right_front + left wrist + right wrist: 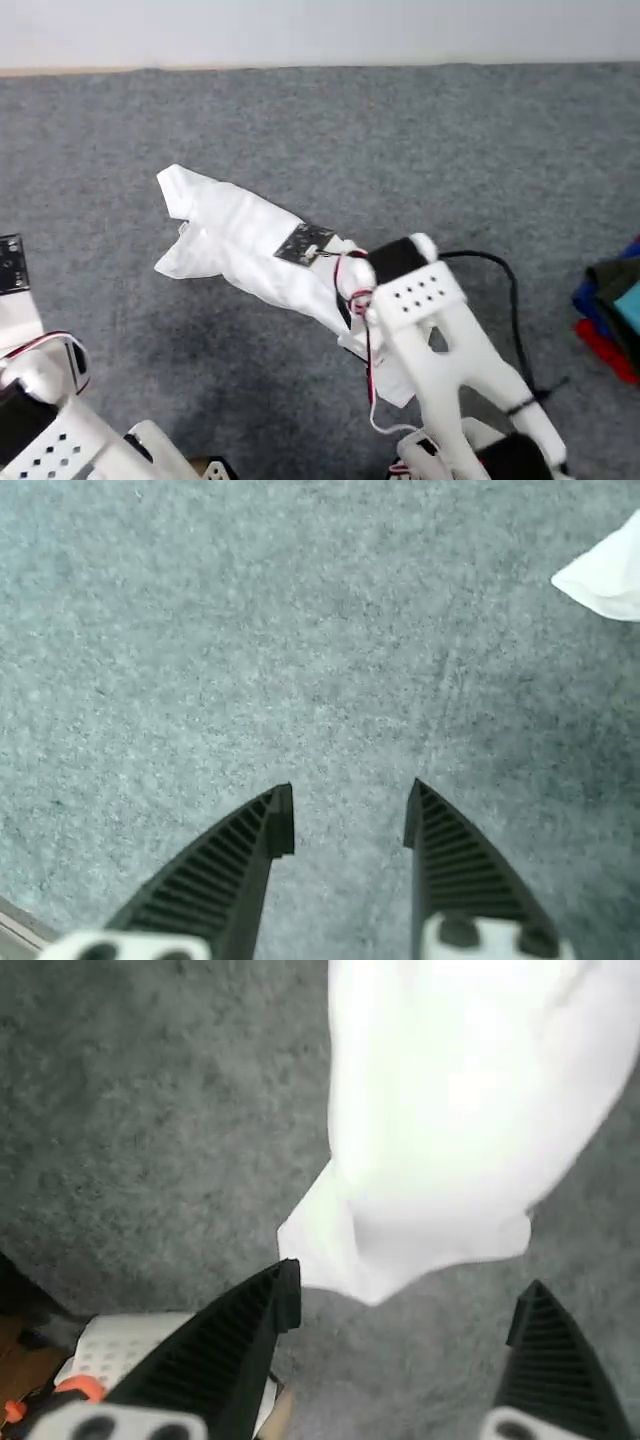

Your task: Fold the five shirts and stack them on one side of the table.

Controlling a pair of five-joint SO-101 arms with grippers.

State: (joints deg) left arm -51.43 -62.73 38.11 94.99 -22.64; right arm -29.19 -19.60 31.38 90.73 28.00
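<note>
White shirt (240,245): crumpled mid-table on grey cover (400,150). Right gripper (412,1285): spread wide over its near edge, apparently placed to pinch it. Left gripper (349,792): partly parted, empty, parked over bare cover. Coloured shirts (610,310): piled at table's edge.

Take the crumpled white cloth shirt (240,245) as your mark. Beyond it, toward the pale wall (320,30), you have bare grey felt table cover (400,130) across the whole width. Left of it the felt is bare too; the left gripper (350,800) hangs there, jaws parted over plain felt (one shirt corner shows off to the side). The white right arm (440,330) lies over the shirt's near end and blocks that side. Well right of the shirt, a heap of dark, blue and red clothes (612,300) takes the table's edge.
</note>
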